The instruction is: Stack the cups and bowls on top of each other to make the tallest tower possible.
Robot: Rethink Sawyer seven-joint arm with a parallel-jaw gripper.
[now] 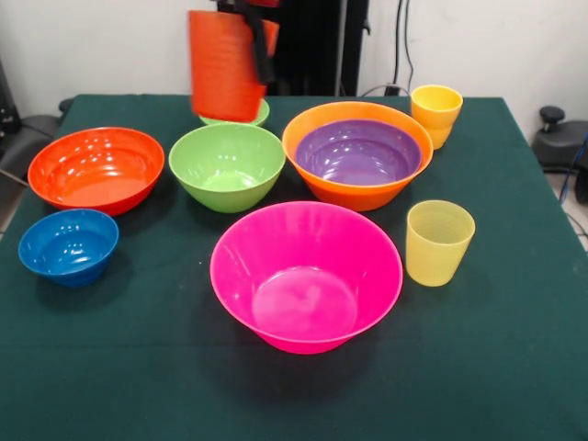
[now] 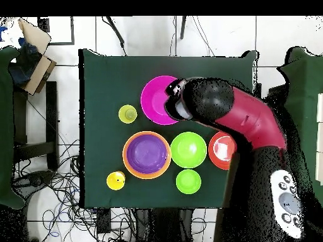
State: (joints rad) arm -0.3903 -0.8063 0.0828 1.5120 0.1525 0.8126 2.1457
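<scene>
My gripper (image 1: 250,41) is shut on the red-orange cup (image 1: 220,73) and holds it upright in the air above the pink bowl's edge. One black finger (image 1: 261,55) lies across the cup's wall. The purple bowl (image 1: 358,152) sits nested in the large orange bowl (image 1: 317,124). The pink bowl (image 1: 306,276), medium green bowl (image 1: 227,165), red-orange bowl (image 1: 96,168) and blue bowl (image 1: 69,245) stand apart on the cloth. The yellow cup (image 1: 435,112) and the paler yellow cup (image 1: 439,242) stand upright at the right.
The green cloth (image 1: 496,367) covers the whole table. In the overhead view the red arm (image 2: 252,126) reaches over the pink bowl (image 2: 154,101) and hides the blue bowl. Cables and a cardboard box (image 2: 35,47) lie on the floor beside the table.
</scene>
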